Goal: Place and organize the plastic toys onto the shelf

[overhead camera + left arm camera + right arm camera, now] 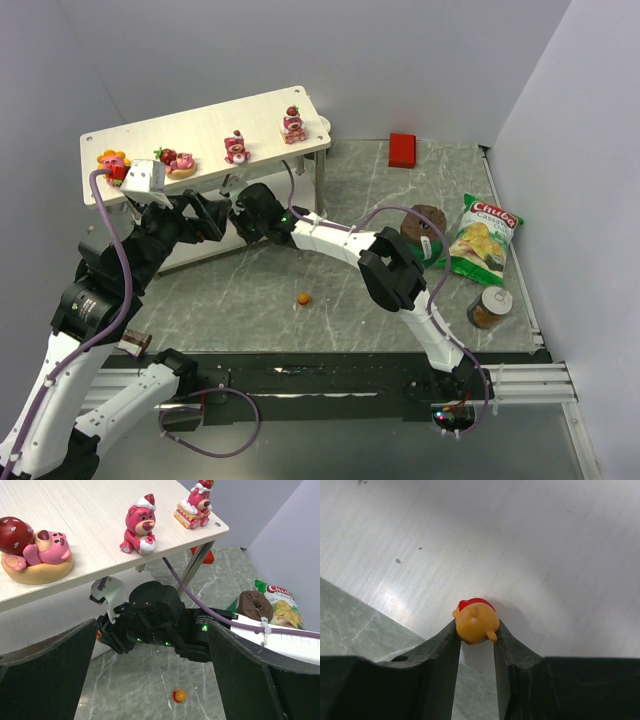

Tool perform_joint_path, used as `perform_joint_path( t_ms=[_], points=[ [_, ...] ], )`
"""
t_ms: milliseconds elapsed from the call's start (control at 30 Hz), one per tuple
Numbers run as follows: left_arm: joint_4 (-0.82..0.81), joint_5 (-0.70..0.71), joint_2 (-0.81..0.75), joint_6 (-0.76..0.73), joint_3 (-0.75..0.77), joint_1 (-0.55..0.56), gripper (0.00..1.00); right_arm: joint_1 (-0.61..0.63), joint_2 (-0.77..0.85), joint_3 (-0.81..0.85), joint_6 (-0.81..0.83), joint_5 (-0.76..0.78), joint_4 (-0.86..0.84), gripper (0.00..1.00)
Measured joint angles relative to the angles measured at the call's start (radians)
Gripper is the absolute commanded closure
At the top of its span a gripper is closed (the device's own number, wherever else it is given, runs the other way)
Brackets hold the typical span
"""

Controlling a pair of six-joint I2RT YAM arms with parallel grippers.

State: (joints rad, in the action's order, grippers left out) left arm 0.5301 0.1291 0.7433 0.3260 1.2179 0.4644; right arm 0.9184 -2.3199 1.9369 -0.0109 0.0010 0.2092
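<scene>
One tiny orange bear (303, 297) is lying loose on the marbled desk (250, 310), well apart from either arm's tip. Further in, the right end effector (476, 630) is reaching under the top of the shelf (200, 125). Its fingers are narrowed and pinching a second orange bear (476, 622), glossy rounded plastic with a red patch and no real long axis. That bear is touching a pale board, probably the lower tier. The left end effector (152, 625) is hanging wide and empty well above it. Beyond, three pink strawberry bears (236, 147) and a flower-faced figurine (112, 162) are standing spaced along the matte wooden top.
</scene>
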Motion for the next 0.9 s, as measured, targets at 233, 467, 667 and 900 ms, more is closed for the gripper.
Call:
perform_joint_path(
  t_ms=[233, 467, 667, 900],
  points=[
    [0.01, 0.0, 0.0, 0.0, 0.0, 0.0, 0.04, 0.0, 0.0, -0.015, 0.098, -0.081, -0.034, 0.72],
    [0.011, 0.0, 0.001, 0.0, 0.0, 0.0, 0.04, 0.0, -0.01, 0.004, 0.172, -0.127, -0.016, 0.59],
    [0.013, 0.001, 0.007, 0.0, 0.0, 0.0, 0.04, 0.001, -0.034, 0.046, 0.188, -0.108, 0.005, 0.34],
    [0.014, 0.002, 0.013, -0.004, 0.0, 0.0, 0.04, 0.001, -0.016, -0.003, 0.176, -0.072, -0.051, 0.24]
  ],
)
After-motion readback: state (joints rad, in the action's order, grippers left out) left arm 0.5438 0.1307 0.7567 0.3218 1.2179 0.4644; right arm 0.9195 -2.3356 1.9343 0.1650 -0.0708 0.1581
